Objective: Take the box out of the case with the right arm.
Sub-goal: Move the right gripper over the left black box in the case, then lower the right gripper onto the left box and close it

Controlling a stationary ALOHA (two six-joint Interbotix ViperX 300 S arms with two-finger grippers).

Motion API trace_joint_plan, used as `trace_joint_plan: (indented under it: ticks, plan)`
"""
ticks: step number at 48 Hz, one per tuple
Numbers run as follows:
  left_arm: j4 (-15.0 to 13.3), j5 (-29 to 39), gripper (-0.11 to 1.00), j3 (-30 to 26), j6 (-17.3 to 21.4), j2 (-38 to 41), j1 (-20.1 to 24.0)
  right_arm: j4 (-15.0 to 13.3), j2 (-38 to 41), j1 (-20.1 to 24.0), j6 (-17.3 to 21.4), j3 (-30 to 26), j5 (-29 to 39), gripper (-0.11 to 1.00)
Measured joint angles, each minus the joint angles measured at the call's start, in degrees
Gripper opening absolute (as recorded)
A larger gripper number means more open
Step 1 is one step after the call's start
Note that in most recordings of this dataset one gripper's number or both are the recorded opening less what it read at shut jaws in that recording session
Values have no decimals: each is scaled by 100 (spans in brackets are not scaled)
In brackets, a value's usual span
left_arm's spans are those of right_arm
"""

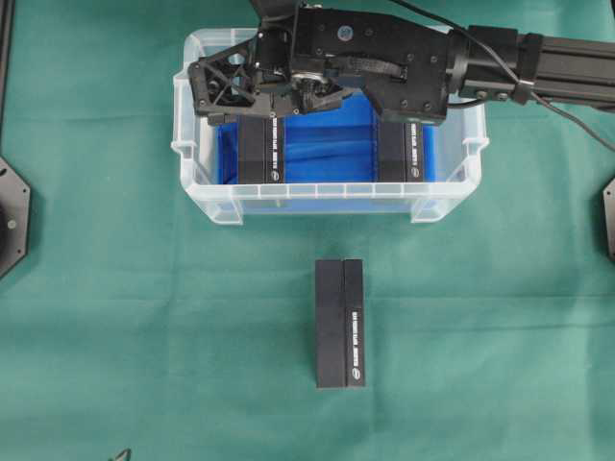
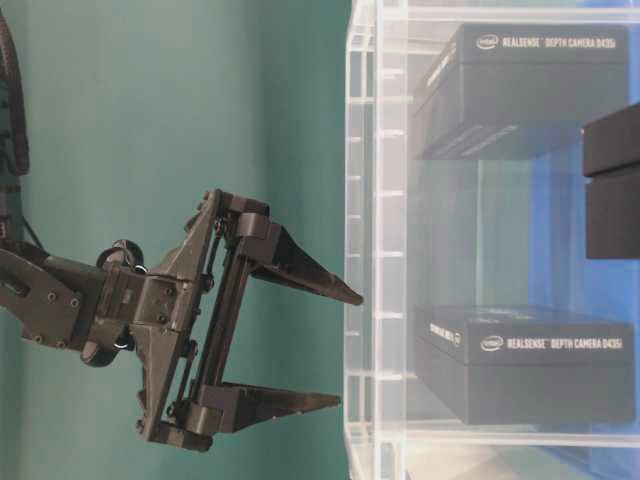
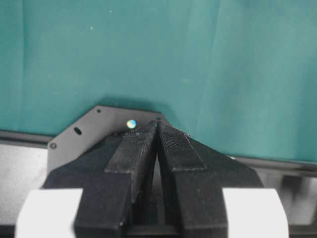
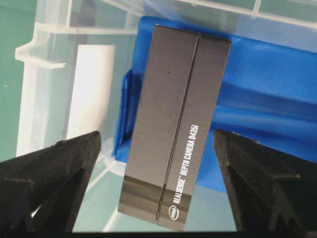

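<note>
The clear case (image 1: pixel 317 191) with a blue lining (image 1: pixel 322 144) stands at the back middle of the green cloth. Two black boxes lie in it, one on the left (image 1: pixel 258 149) and one on the right (image 1: pixel 402 149). My right gripper (image 1: pixel 231 86) reaches across from the right and hangs over the left box. In the right wrist view that box (image 4: pixel 173 134) lies below, between the wide-apart fingers (image 4: pixel 54 183), untouched. From table level the right gripper (image 2: pixel 345 350) is open, just outside the case wall (image 2: pixel 365 250). My left gripper (image 3: pixel 157 126) is shut on nothing.
A third black box (image 1: pixel 340 322) lies on the cloth in front of the case. Black arm base plates sit at the left edge (image 1: pixel 10 216) and right edge (image 1: pixel 609 216). The right arm's link (image 1: pixel 557 62) and cable cross the back right.
</note>
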Motion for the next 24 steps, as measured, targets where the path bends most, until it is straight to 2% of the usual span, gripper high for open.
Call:
trace_joint_plan:
  ticks: [24]
  plan:
    - [0,0,0,0,0,0,0,132,18,18,0,0,0,95]
